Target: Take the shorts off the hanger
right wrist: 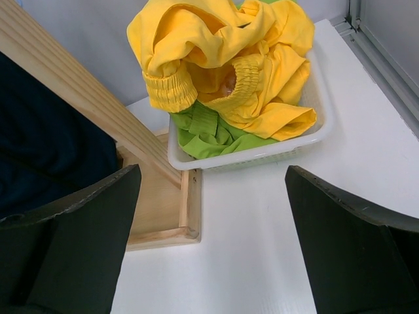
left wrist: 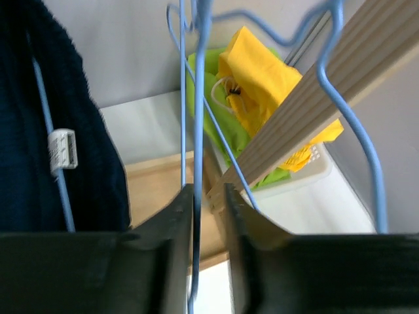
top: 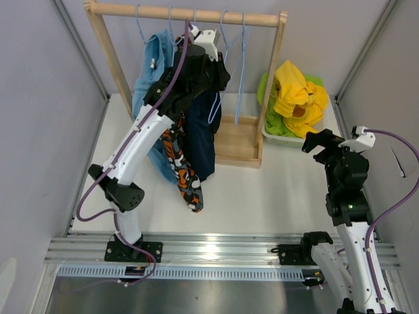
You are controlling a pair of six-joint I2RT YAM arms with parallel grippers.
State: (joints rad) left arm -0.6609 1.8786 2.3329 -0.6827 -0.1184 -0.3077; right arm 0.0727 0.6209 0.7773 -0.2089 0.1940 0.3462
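Note:
Light blue shorts (top: 149, 65), navy shorts (top: 201, 140) and orange-black-white camouflage shorts (top: 186, 175) hang from blue wire hangers on the wooden rack (top: 190, 13). The yellow shorts (top: 296, 95) lie on the lime green shorts (top: 278, 124) in a white basket (top: 270, 135). My left gripper (top: 219, 69) is up among the hangers beside the navy shorts (left wrist: 26, 131). Its jaws (left wrist: 209, 196) stand a narrow gap apart, with a blue hanger wire (left wrist: 198, 131) between them against the left finger. My right gripper (top: 317, 140) is wide open and empty (right wrist: 213, 171), raised in front of the basket (right wrist: 314, 140).
Two empty blue hangers (top: 242, 65) hang at the rack's right end. The rack's right post (right wrist: 85, 104) and wooden base (right wrist: 163, 209) stand just left of the basket. Metal frame walls close in both sides of the white table.

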